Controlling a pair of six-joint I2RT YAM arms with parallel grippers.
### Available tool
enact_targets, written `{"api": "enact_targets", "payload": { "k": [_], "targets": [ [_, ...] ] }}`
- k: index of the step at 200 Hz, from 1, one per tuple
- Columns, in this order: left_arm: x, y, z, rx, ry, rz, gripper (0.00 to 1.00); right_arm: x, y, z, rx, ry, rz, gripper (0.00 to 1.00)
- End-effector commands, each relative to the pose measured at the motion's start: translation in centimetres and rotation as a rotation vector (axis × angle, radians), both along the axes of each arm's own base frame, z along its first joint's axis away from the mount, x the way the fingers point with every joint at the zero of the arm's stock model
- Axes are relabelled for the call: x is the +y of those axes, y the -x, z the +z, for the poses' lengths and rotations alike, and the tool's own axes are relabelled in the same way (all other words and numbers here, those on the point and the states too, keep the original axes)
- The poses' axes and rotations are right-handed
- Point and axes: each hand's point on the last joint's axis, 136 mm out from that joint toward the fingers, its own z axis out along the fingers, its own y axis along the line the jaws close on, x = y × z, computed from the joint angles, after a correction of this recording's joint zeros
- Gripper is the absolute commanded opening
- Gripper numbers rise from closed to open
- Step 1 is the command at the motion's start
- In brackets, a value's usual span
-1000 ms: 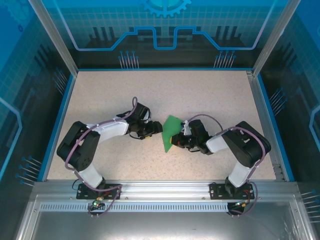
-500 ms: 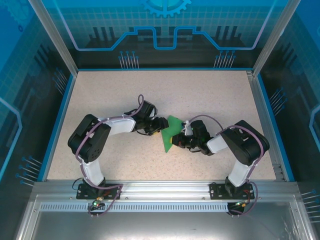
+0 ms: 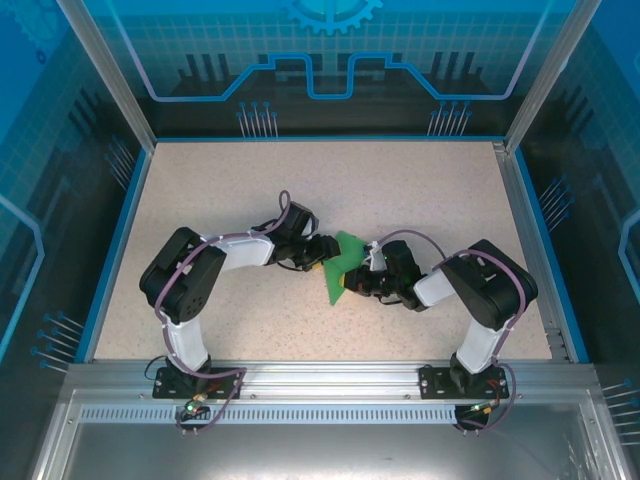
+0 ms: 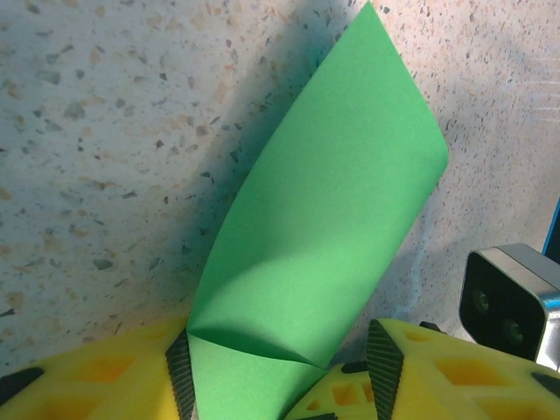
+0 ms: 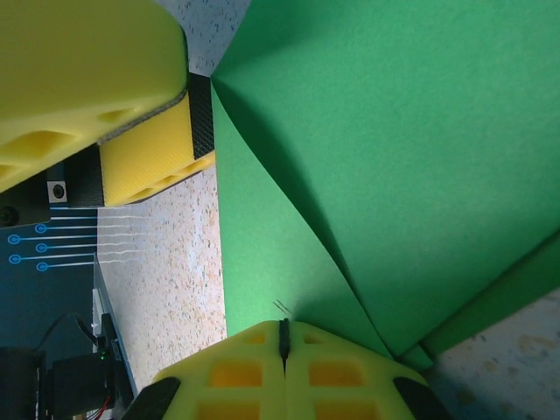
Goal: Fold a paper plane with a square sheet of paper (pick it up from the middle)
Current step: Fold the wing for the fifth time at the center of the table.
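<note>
The square sheet of paper (image 3: 341, 262) is green, folded into overlapping creased flaps, and stands raised off the table's middle. My right gripper (image 3: 354, 287) is shut on its lower right edge; in the right wrist view the yellow fingers (image 5: 283, 343) meet with the paper (image 5: 385, 149) pinched between them. My left gripper (image 3: 321, 261) comes in from the left. In the left wrist view its jaws stand apart around the paper's (image 4: 324, 227) near corner. The left pad (image 4: 179, 378) touches the fold, while the right pad (image 4: 385, 367) is clear of it.
The speckled table (image 3: 330, 190) has blue side rails and a metal frame around it. Both arms' bases are at the near edge. The right wrist's camera module (image 4: 512, 297) sits close beside the left gripper's right finger.
My left arm has swung right until its jaws straddle the paper's left corner, and the jaws have narrowed. The right gripper stays still, shut on the paper.
</note>
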Motion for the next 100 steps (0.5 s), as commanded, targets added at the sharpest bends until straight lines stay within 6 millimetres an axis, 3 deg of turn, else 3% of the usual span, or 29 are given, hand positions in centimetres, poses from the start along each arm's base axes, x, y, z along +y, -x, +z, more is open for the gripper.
{"api": "enact_targets", "payload": {
  "k": [1, 36, 55, 100],
  "targets": [
    [-0.6, -0.3, 1.9, -0.028, 0.020, -0.022, 0.50, -3.3, 2.3, -5.4, 0.161, 0.168, -0.059, 0.00],
    [-0.6, 0.4, 1.6, -0.021, -0.016, -0.060, 0.39, -3.0, 1.9, -4.7, 0.148, 0.157, -0.058, 0.00],
    [-0.3, 0.5, 1.2, -0.020, -0.058, -0.079, 0.29, -2.8, 1.4, -4.1, 0.137, 0.154, -0.051, 0.00],
    [0.5, 1.1, 0.1, -0.030, -0.153, -0.109, 0.22, -2.4, 0.6, -3.4, 0.125, 0.156, -0.046, 0.00]
  ]
}}
